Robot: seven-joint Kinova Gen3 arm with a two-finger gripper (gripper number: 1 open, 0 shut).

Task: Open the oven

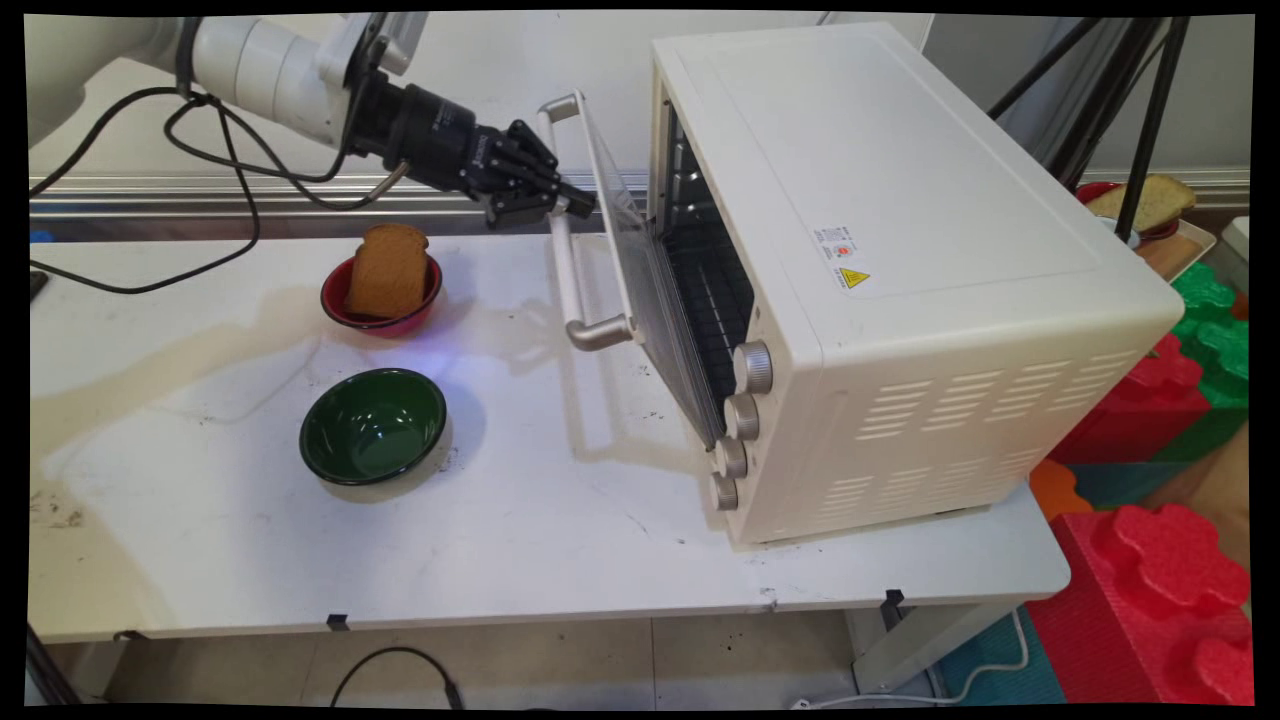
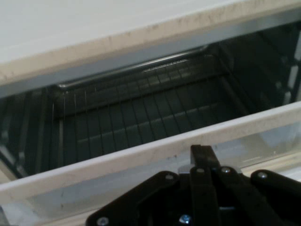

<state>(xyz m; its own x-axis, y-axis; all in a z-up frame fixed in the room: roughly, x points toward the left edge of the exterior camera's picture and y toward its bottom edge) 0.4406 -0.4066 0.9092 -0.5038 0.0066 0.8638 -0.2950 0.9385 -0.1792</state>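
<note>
A cream toaster oven (image 1: pixel 900 250) stands on the right of the white table (image 1: pixel 500 540). Its glass door (image 1: pixel 640 290) hangs partly open toward the left. My gripper (image 1: pixel 578 203) is shut, its tip against the door's top edge beside the pale handle (image 1: pixel 568 270). In the hand view the gripper (image 2: pixel 203 153) sits just over the door's rim (image 2: pixel 117 162), and the wire rack (image 2: pixel 141 117) shows inside the dark oven. A slice of toast (image 1: pixel 388 268) leans in a red bowl (image 1: pixel 345 300) left of the door. An empty green bowl (image 1: pixel 372 425) stands nearer the front.
Several knobs (image 1: pixel 752 367) line the oven's front corner. Red and green foam blocks (image 1: pixel 1150 590) lie off the table's right end. A tray with bread (image 1: pixel 1150 200) and black tripod legs (image 1: pixel 1140 120) are at the back right. Black cables (image 1: pixel 230 170) hang from the arm.
</note>
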